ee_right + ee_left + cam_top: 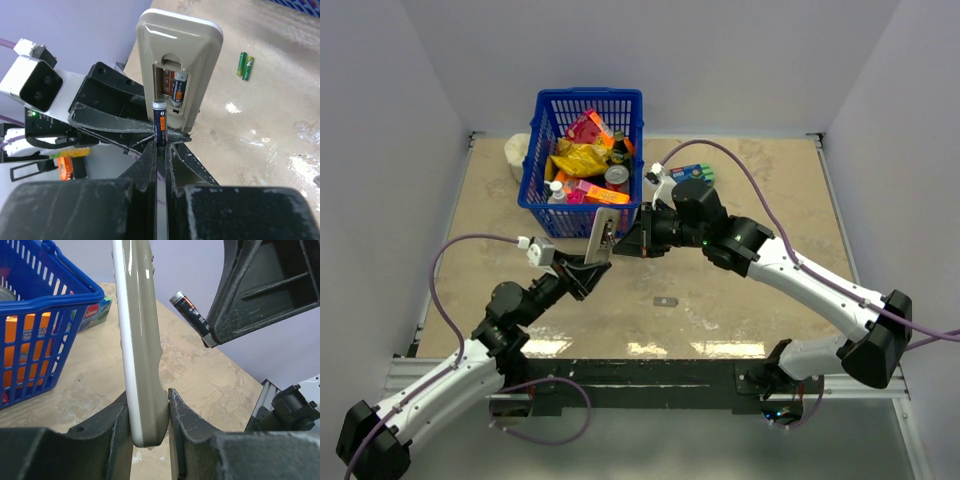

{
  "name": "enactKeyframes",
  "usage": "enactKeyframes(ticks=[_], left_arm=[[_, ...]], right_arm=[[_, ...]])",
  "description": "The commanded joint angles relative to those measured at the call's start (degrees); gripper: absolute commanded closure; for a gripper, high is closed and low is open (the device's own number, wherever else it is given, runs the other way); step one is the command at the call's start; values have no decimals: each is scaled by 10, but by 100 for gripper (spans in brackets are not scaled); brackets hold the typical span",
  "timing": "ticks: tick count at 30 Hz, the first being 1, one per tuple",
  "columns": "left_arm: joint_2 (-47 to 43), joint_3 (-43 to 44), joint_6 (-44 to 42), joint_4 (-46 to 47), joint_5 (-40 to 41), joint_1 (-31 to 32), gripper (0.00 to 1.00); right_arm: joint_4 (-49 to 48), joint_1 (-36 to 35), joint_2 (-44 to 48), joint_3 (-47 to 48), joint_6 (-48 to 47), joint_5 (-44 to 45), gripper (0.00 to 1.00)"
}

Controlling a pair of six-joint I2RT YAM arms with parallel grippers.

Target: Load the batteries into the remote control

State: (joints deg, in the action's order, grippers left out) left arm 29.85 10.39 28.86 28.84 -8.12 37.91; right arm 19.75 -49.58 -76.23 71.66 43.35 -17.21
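Observation:
My left gripper (592, 262) is shut on the lower end of the grey remote control (603, 235) and holds it upright above the table; the left wrist view shows the remote (140, 340) clamped between both fingers (149, 405). Its back compartment is open, with one dark battery (179, 87) seated inside the remote (180, 50). My right gripper (161, 147) is shut on a second dark battery (160, 122), tip out, just in front of the open compartment. That battery also shows in the left wrist view (192, 317), apart from the remote.
A blue basket (536, 190) full of groceries stands behind the grippers. A blue-green box (690, 173) lies at the back right. A small grey cover (666, 300) lies on the table near the front. Two bright-green sticks (245, 65) lie on the table.

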Motion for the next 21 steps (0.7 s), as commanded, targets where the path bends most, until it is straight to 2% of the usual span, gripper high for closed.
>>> enactKeyframes(ticks=[1,12,21], left_arm=[[7,-3,-15,68,-16,5,100],[24,-5,-12,84,-11,16,100],[49,-15,3,115,25,52,100]], right_arm=[[-8,-3,17,-6,40,16,100],[-39,-4,24,-31,83,36,100],[-49,-4,9,-26,96,46,100]])
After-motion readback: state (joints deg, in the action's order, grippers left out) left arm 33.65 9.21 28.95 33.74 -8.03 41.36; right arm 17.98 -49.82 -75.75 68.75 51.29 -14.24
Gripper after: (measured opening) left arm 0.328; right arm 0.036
